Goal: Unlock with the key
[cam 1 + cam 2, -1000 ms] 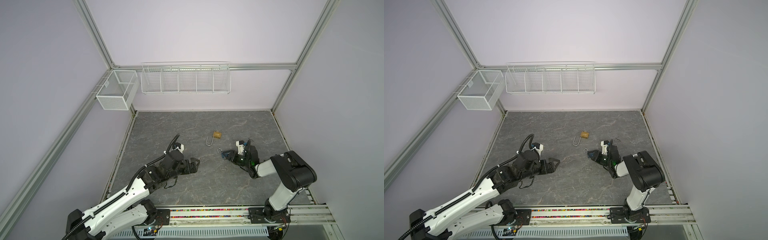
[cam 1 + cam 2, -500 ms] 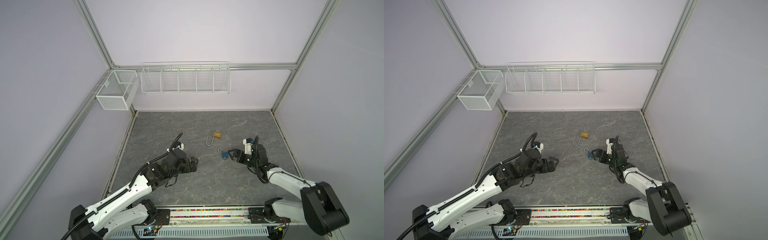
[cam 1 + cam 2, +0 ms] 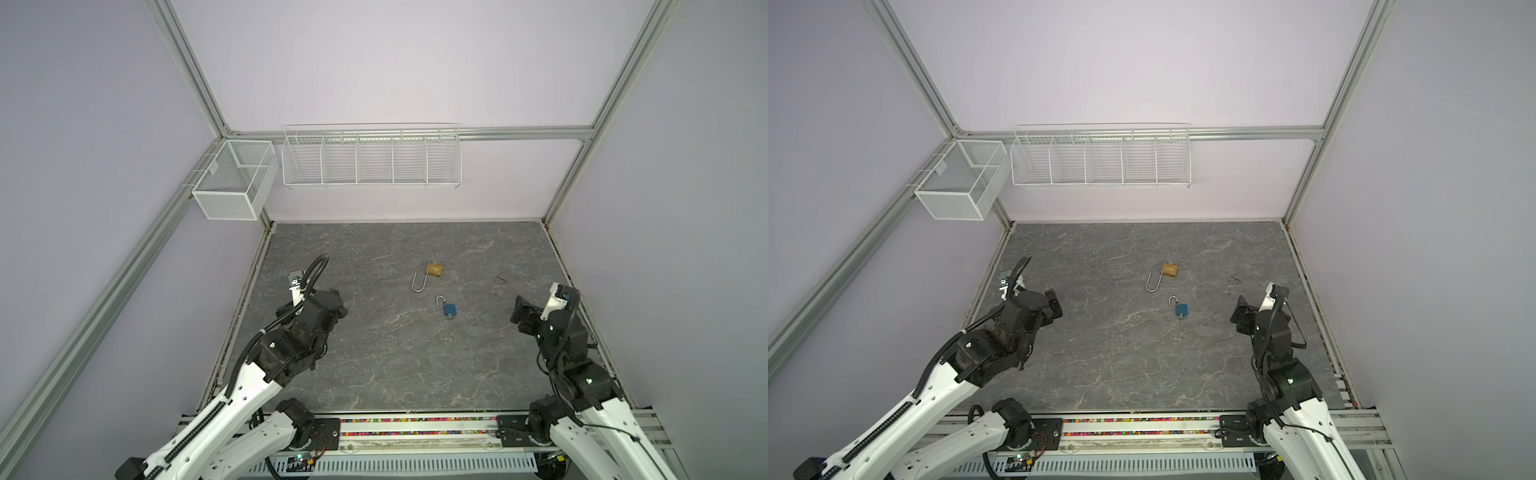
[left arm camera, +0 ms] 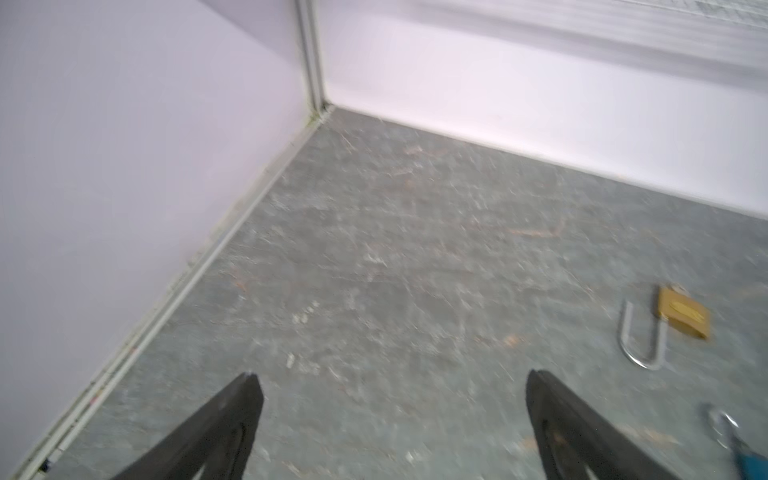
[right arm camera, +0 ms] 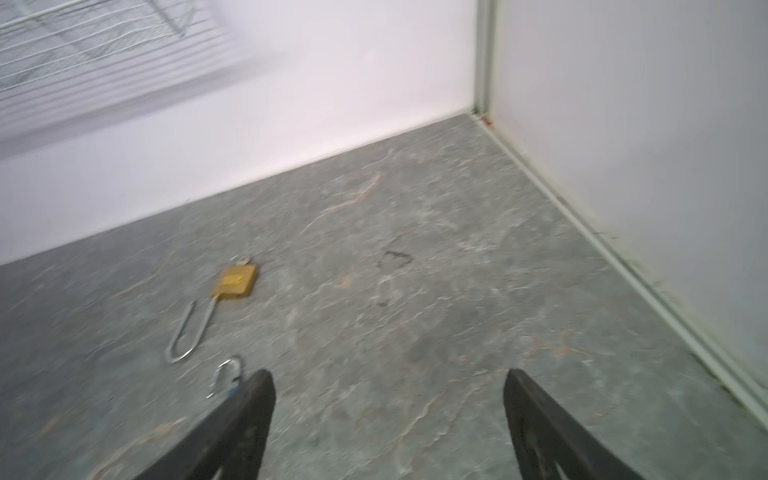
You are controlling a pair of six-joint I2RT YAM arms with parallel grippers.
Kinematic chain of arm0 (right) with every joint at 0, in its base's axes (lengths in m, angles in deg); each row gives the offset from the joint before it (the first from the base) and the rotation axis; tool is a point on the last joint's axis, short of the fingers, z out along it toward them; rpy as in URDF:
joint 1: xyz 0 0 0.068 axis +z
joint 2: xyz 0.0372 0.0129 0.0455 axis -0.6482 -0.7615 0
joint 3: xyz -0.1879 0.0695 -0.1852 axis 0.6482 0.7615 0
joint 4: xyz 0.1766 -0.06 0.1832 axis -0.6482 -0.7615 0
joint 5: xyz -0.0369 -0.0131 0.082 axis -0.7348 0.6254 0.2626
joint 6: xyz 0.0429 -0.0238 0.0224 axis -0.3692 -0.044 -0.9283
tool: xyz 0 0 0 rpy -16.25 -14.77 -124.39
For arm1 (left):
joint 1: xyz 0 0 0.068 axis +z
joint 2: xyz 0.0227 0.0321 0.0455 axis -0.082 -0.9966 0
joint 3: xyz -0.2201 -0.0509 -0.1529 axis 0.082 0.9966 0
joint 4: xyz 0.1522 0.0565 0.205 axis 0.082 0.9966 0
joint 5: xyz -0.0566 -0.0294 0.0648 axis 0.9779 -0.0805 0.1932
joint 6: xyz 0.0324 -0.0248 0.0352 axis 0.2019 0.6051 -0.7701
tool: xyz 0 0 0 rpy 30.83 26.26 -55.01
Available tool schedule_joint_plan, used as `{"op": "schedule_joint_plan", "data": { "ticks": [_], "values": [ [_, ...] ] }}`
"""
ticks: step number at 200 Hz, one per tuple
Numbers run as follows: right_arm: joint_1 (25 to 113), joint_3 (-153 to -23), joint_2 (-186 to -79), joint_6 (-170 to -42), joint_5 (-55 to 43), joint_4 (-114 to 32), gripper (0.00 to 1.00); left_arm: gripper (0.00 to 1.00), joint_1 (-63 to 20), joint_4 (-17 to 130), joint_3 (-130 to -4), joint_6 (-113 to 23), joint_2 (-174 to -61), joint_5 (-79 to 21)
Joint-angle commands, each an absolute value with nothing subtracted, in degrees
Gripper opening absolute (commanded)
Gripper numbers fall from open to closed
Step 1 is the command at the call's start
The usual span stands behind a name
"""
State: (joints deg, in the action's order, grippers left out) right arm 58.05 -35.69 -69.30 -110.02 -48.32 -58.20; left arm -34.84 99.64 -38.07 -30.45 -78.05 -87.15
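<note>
Right gripper (image 3: 523,316) and left gripper (image 3: 337,311) stand wide and empty in both top views, with the blue padlock (image 3: 449,309) lying between them, shackle open. Left wrist view: padlock at frame edge. Right wrist view: blurred; a re-approach could shove it or snap the shackle shut.

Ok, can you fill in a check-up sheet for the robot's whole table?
Surface: grey marbled table, flat.
Job's things: brass lock and blue lock lie apart mid-table, both shackles open; a silvery bit, maybe a key, sticks from the blue one.
Clutter: dark mark right of the brass lock; cannot tell what.
Grippers: left gripper and right gripper open, empty, away from the locks.
Cables: black loop over the left arm; thin cable by the right arm.
Surroundings: wire rack and mesh basket on lilac walls.
</note>
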Motion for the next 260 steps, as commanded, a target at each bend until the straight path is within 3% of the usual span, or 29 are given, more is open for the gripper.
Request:
{"op": "schedule_joint_plan", "data": {
  "ticks": [1, 31, 59, 88, 104, 133, 167, 194, 221, 235, 248, 260],
  "values": [
    [57.7, -26.9, -65.5, -107.1, -63.5, -52.7, 0.88, 1.0, -34.5, 85.4, -26.5, -42.4, -72.3, -100.5],
    [57.1, -23.3, -67.5, -100.8, -64.5, -43.9, 0.88, 1.0, -33.1, 61.6, -10.2, -53.6, -64.3, -103.9],
    [57.2, -20.5, -77.4, -100.8, -66.8, -35.0, 0.89, 0.99, -26.9, 48.8, 0.1, -53.3, -62.8, -102.9],
    [56.9, -19.0, -82.4, -96.8, -66.8, -24.7, 0.89, 0.99, -18.8, 37.2, 5.1, -53.7, -61.8, -92.3],
    [54.8, -17.0, -86.8, -94.5, -61.7, -13.6, 0.89, 0.99, -12.2, 33.7, 6.5, -47.8, -63.6, -87.6],
    [49.4, -19.9, -102.4, -91.3, -49.8, -1.0, 0.89, 0.99, -1.3, 24.7, 6.0, -42.2, -75.0, -75.5],
    [48.0, -27.1, -118.8, -85.3, -39.9, 7.8, 0.89, 1.0, -1.1, 25.0, -5.6, -48.3, -95.5, -67.2],
    [42.2, -26.9, -127.1, -89.1, -33.0, 15.9, 0.89, 1.0, -1.1, 16.8, -9.5, -57.6, -104.0, -61.6],
    [38.8, -29.8, -131.8, -89.5, -23.3, 14.7, 0.91, 0.99, -1.0, 7.1, -9.2, -60.3, -110.8, -57.7],
    [38.8, -33.8, -131.4, -87.9, -19.5, 6.4, 0.88, 0.99, -1.0, 0.4, -9.4, -60.2, -118.9, -57.2],
    [38.8, -33.7, -132.0, -87.4, -18.3, 7.7, 0.89, 0.99, -1.3, -10.2, -10.2, -62.6, -127.2, -58.3],
    [39.0, -33.9, -131.7, -87.3, -18.5, 6.7, 0.88, 0.99, -1.4, 4.9, -13.8, -60.3, -121.6, -58.5]
  ]
}}
